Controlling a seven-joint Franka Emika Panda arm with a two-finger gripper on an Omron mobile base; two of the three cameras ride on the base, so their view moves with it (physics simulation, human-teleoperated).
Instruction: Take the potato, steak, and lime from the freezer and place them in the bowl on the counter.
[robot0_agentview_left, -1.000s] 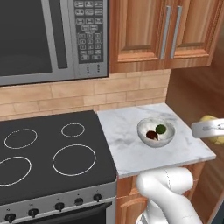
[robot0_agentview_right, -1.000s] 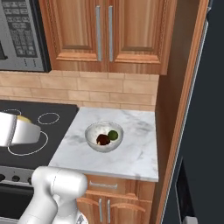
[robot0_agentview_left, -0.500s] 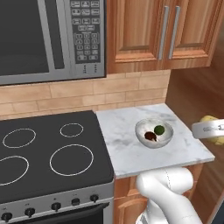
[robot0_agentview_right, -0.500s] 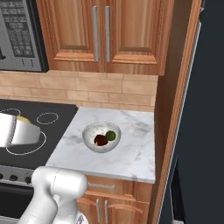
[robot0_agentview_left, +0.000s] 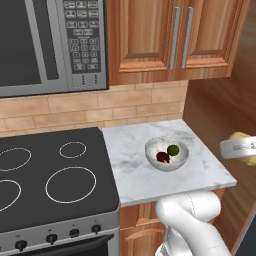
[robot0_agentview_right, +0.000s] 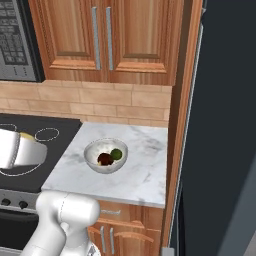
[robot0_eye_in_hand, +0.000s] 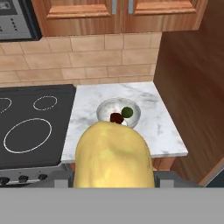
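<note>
Holding potato (robot0_eye_in_hand: 113, 154) in gripper (robot0_agentview_left: 240, 149), jaws clamped on it, in front of surface | bowl (robot0_agentview_left: 166, 153) mid-surface with steak (robot0_agentview_left: 162, 157) and lime (robot0_agentview_left: 173, 149) inside

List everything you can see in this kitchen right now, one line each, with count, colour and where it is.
bowl: one, silvery-grey, on the counter right of the stovetop
steak: one, dark brown-red, in the bowl
lime: one, dark green, in the bowl beside the steak
counter: one, white-grey marble
stovetop: one, black with white rings, left of the counter
microwave: one, grey, above the stovetop
wall cabinets: one pair, reddish-brown, above the counter
potato: one, yellow-tan, in the gripper
gripper: one, white, shut on the potato, in front of the counter
</note>
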